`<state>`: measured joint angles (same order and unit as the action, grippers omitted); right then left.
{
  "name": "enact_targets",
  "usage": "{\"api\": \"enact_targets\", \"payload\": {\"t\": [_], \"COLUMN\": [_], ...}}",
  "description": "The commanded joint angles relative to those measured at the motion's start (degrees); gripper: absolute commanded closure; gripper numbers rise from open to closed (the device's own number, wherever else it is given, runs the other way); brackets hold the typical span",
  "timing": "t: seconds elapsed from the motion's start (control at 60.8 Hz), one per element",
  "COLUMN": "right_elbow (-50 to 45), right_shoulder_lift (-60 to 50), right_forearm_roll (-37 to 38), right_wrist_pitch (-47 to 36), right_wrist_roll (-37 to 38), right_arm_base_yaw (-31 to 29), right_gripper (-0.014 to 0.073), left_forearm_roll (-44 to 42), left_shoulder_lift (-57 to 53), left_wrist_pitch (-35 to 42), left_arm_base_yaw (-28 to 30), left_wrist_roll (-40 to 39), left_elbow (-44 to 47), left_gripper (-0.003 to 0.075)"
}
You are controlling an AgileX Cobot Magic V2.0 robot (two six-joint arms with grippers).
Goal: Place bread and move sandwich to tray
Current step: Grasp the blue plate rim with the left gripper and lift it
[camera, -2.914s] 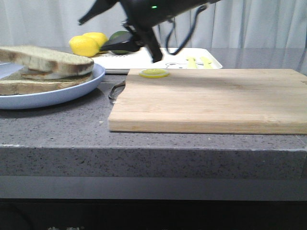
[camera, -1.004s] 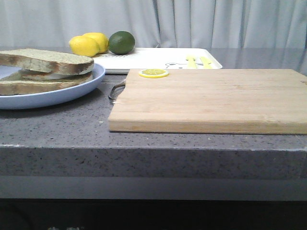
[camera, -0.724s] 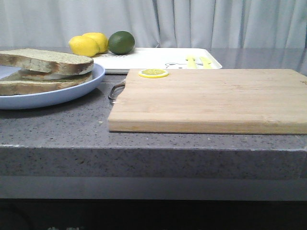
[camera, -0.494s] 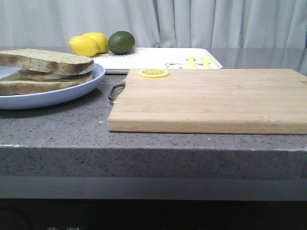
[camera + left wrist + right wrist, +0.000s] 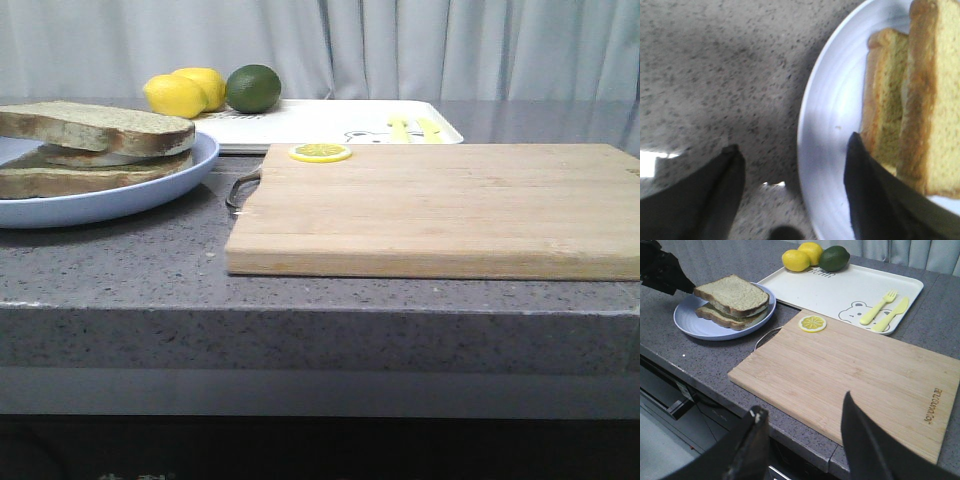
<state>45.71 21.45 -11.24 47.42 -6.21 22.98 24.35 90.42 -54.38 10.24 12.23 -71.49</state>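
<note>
The left gripper [image 5: 792, 172] hangs open over the left rim of the blue plate [image 5: 827, 125]. The bread [image 5: 935, 95] lies stacked on that plate, just beside one finger. The right gripper [image 5: 805, 440], open, hovers near the cutting board [image 5: 850, 375]. The tray [image 5: 840, 285] sits beyond.

cutting board [image 5: 440, 205]: on counter [image 5: 130, 265] | plate [image 5: 150, 185]: left of board, two bread slices [image 5: 95, 127] stacked on it | tray [image 5: 330, 122]: behind board | lemon slice [image 5: 320, 153]: on board's far-left corner | lemons [image 5: 183, 92], avocado [image 5: 253, 88]: behind board, on tray's left end
</note>
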Motion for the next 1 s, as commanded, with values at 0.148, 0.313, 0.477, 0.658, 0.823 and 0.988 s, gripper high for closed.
{"api": "enact_targets", "payload": {"t": [0.148,0.313,0.477,0.658,0.823,0.988], "right_elbow": [1.13,1.13,1.13,1.13,1.13,1.13], "right_shoulder_lift": [0.95,0.95,0.95,0.95,0.95,0.95], "right_forearm_roll": [0.04,0.04,0.04,0.04,0.04,0.04], "right_wrist_pitch": [-3.93,-3.93,-3.93,-3.93,-3.93,-3.93], "right_wrist_roll": [-0.09,-0.09,-0.09,-0.09,-0.09,-0.09], "right_arm_base_yaw": [-0.5,-0.5,-0.5,-0.5,-0.5,-0.5], "right_gripper": [0.0233,0.0233,0.0233,0.0233,0.0233,0.0233], "left_forearm_roll": [7.07,8.54,8.66,8.66,8.77,9.02], "left_shoulder_lift": [1.33,3.24,3.61,3.74,3.74,3.2], "left_wrist_pitch": [2.25,2.25,1.83,1.39,1.23,-1.36], "left_arm_base_yaw": [0.06,0.06,0.06,0.06,0.06,0.06], "left_wrist_roll": [2.87,3.26,3.26,3.26,3.99,4.75], "left_elbow": [-1.95,-1.95,-1.95,-1.95,-1.95,-4.16], "left_gripper": [0.0386,0.0387,0.0435,0.0637,0.0741,0.0741]}}
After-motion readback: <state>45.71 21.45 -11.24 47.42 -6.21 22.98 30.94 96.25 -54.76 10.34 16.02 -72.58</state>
